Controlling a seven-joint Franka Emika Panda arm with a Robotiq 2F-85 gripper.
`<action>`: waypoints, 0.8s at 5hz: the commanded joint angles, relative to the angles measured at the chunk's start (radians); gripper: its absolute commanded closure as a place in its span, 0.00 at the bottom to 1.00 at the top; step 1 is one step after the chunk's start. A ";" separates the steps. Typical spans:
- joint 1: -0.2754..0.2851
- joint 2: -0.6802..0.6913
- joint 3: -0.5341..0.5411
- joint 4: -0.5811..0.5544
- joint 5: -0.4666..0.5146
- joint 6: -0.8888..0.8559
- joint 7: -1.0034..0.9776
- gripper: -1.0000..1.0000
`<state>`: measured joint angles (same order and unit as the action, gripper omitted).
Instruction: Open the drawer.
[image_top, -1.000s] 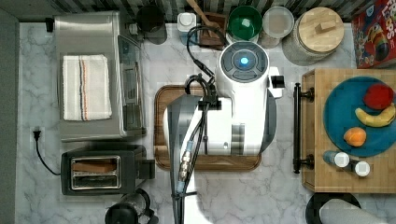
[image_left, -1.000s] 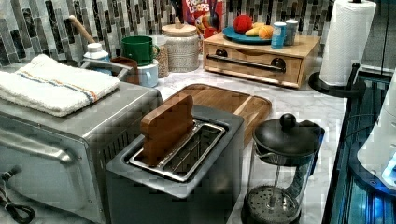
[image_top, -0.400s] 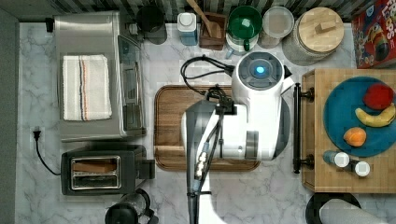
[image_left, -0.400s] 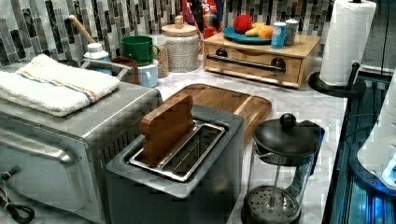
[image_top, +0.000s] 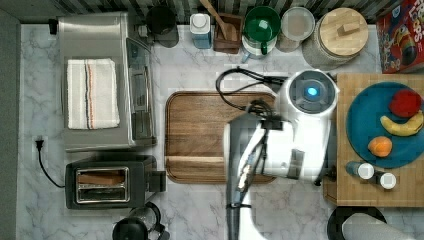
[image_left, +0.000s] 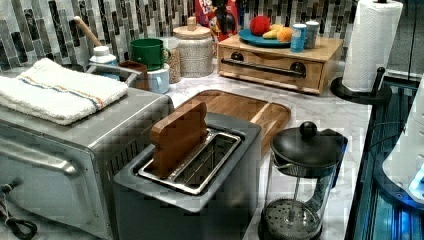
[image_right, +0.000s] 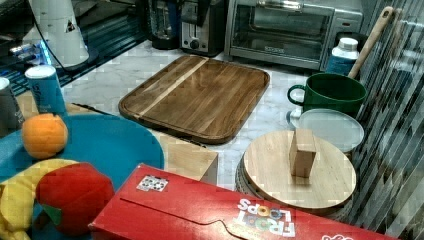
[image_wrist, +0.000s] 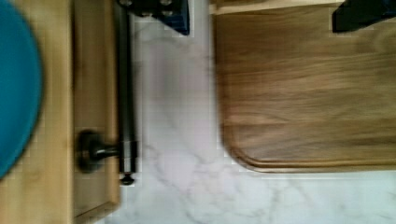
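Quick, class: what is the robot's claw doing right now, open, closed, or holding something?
Claw: open, holding nothing; one finger at the drawer's black bar handle, the other over the cutting board.

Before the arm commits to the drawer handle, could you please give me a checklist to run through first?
1. Drawer shut, front flush: ok.
2. Handle bar free of clutter: ok.
3. Gripper open: ok.
4. Handle bar between the fingers: not ok; one finger sits over the bar, the other over the cutting board.
5. Bare marble counter in front of the drawer for the pull: ok.
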<state>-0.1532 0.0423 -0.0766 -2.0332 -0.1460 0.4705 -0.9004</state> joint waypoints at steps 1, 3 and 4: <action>-0.067 0.006 -0.030 -0.033 -0.032 0.122 -0.213 0.00; -0.088 0.063 -0.031 -0.042 -0.053 0.205 -0.213 0.00; -0.103 0.087 -0.019 -0.055 -0.043 0.236 -0.203 0.00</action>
<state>-0.2876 0.0672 -0.1277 -2.0957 -0.1969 0.6646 -1.0547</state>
